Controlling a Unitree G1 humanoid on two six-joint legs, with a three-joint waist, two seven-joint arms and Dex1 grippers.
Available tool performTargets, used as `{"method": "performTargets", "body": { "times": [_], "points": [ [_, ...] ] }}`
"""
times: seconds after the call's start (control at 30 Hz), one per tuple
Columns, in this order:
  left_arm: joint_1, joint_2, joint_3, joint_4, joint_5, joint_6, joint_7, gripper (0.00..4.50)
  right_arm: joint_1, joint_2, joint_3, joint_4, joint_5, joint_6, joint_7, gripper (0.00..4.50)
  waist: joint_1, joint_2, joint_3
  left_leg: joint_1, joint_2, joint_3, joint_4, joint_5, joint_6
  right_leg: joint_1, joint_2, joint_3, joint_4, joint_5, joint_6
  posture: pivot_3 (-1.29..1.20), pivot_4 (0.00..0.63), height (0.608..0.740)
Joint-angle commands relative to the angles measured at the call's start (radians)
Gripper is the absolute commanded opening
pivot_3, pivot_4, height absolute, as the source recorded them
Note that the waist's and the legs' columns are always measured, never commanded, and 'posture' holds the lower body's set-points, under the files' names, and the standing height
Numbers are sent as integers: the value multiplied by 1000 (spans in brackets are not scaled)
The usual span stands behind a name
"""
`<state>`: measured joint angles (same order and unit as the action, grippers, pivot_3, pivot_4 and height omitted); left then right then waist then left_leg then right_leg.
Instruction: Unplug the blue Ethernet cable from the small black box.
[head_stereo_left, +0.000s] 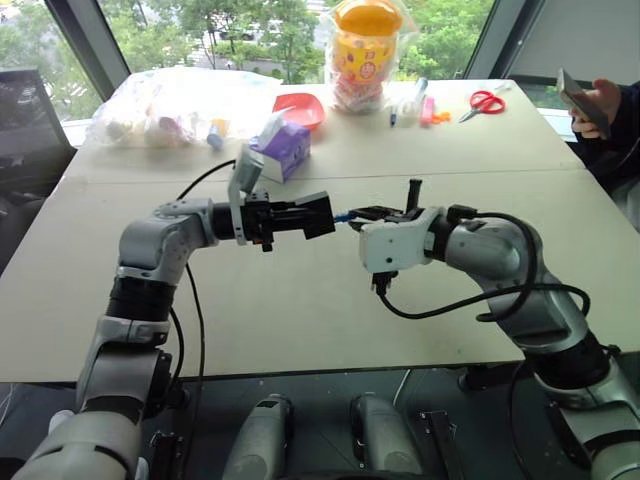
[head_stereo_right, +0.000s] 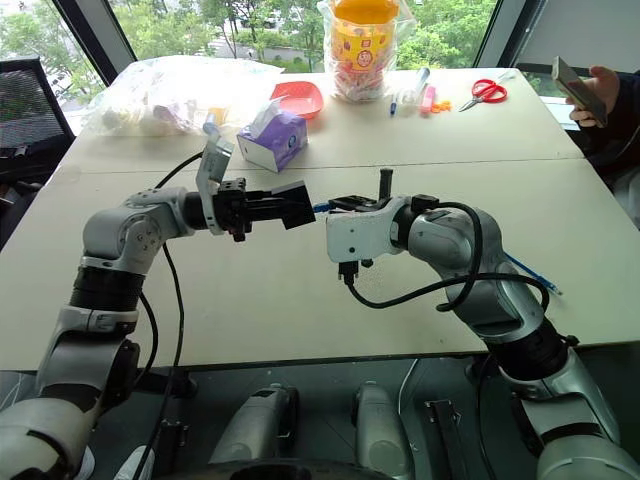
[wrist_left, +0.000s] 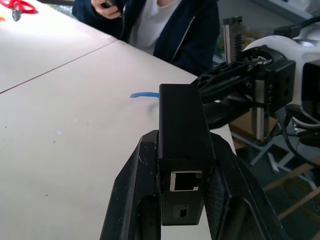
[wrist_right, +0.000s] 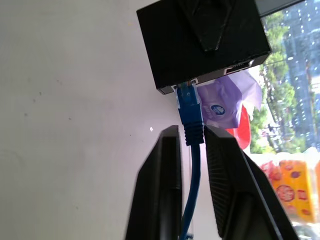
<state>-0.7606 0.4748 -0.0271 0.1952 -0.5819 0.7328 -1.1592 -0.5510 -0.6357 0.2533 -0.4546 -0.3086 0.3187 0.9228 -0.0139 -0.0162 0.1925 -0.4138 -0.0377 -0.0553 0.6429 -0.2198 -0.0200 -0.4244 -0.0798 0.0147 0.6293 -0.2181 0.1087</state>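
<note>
The small black box (wrist_left: 182, 120) is held in the air above the table, clamped between the fingers of my left gripper (wrist_left: 182, 145), which is shut on it. An empty port faces the left wrist camera. The blue Ethernet cable (wrist_right: 190, 112) is plugged into the box's (wrist_right: 200, 40) far edge. My right gripper (wrist_right: 192, 131) straddles the plug's ribbed boot, its fingers slightly parted with a thin gap on one side. In the head views the two grippers meet tip to tip over the middle of the table, left (head_stereo_left: 310, 217) and right (head_stereo_left: 358, 215). The cable trails behind the right arm (head_stereo_right: 530, 272).
At the back of the table (head_stereo_left: 300, 330) stand a purple tissue box (head_stereo_left: 285, 145), a red bowl (head_stereo_left: 300, 108), a clear bag of items (head_stereo_left: 170, 105), a yellow jar in plastic (head_stereo_left: 365, 50), pens (head_stereo_left: 425, 105) and red scissors (head_stereo_left: 487, 100). A person holding a phone (head_stereo_left: 590, 100) sits at the far right.
</note>
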Motion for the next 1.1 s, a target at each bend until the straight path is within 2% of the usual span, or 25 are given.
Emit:
{"method": "performTargets", "body": {
  "times": [0.03,0.13,0.17,0.23,0.43,0.83,1.1],
  "points": [
    [-17,28,-3,-7,11,-19,-31,506,-24,-2,-71,-68,134,141,76,2718,1,0,0,0,0,0,0,0,0,0,0,0,0,0,0,0,150,740],
    [-35,55,-14,12,25,-38,-74,506,-53,-54,-104,-78,272,320,188,4254,1,0,0,0,0,0,0,0,0,0,0,0,0,-1,-2,0,150,740],
    [-42,64,-15,16,26,-43,-91,506,-73,-56,-124,-94,373,467,236,4442,2,0,0,0,0,0,1,0,0,0,0,0,0,-1,-2,0,150,740],
    [-54,78,-18,21,21,-48,-129,506,-138,-5,-179,-76,544,719,264,4442,1,0,0,-1,0,-1,1,0,0,0,0,0,0,-1,-3,0,150,740],
    [-85,92,-18,40,15,-44,-179,506,-323,90,-243,164,748,1054,221,4442,0,0,0,-1,0,-2,1,0,0,0,-1,-1,0,-1,-4,0,150,740],
    [-73,121,-46,8,16,-47,-236,506,-433,101,-207,366,854,1022,138,4442,-1,0,0,-7,-1,-2,1,-1,1,-5,-2,-1,0,1,1,0,150,740],
    [-73,118,-55,24,41,-72,-240,506,-485,131,-316,452,966,1074,93,4442,-1,0,0,-7,0,-2,1,-1,1,-5,-1,-2,-1,1,1,0,150,740]
  ]
}}
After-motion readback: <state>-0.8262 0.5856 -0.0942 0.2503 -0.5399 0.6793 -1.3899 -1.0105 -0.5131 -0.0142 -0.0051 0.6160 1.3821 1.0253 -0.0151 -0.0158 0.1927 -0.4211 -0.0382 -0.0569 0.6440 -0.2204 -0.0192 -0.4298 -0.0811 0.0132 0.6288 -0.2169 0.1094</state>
